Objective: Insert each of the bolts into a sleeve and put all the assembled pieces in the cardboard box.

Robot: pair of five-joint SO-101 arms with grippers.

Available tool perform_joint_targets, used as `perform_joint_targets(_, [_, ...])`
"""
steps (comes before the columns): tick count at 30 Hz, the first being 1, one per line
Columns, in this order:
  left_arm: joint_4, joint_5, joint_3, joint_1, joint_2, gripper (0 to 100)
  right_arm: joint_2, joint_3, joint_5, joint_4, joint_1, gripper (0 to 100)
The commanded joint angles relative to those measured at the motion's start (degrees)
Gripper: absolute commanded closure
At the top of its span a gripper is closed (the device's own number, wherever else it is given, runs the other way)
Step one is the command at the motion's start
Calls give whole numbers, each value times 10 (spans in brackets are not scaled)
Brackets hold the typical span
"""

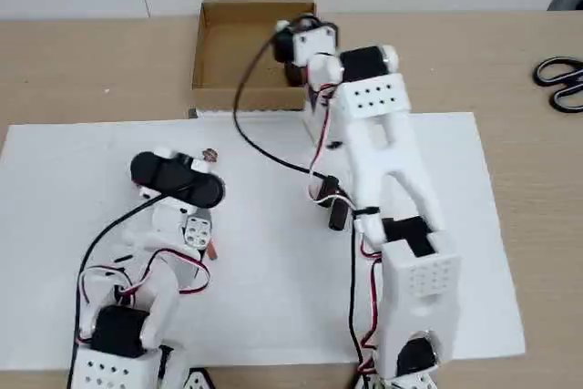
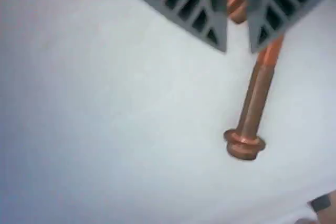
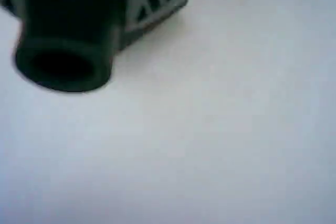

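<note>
Presently insertion is in hand: at near left, the left gripper point(image 2: 239, 43) is open over one copper bolt point(image 2: 254, 103), while the right gripper point(image 1: 342, 199) grips one black sleeve point(image 3: 63, 61) mid-table. Next, the shank must be gripped, then aligned with the bore. One cardboard box point(image 1: 196, 52) sits far; one small coppery piece point(image 1: 209, 154) lies left.

bolt point(image 2: 255, 98): copper, flanged head, over white sheet point(image 2: 105, 129) | sleeve point(image 3: 63, 56): black tube, open end showing | cardboard box point(image 1: 199, 43): open top

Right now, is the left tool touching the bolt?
Not touching. The left wrist view shows the bolt running up beneath the left tool's two open fingers, not pinched there.
</note>
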Motion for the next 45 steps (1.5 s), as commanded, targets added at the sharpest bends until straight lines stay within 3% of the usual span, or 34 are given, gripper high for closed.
perform_joint_targets(1, [18, -2, -109, 14, 80, 960, -51, 40, 5, 2, 32, 995])
perform_joint_targets(9, [52, -4, -340, 11, 374, 960, -60, 91, 3, 0, 77, 992])
perform_joint_targets(17, [174, -21, -566, 8, 687, 961, -60, 121, 4, 0, 89, 991])
perform_joint_targets(27, [302, -49, -868, -64, 999, 961, -59, 135, 5, -1, 106, 991])
perform_joint_targets(36, [406, -60, -1098, -57, 1164, 970, -56, 135, 5, -2, 109, 991])
perform_joint_targets(45, [426, -60, -1113, -55, 1228, 953, -56, 147, 5, -3, 112, 991])
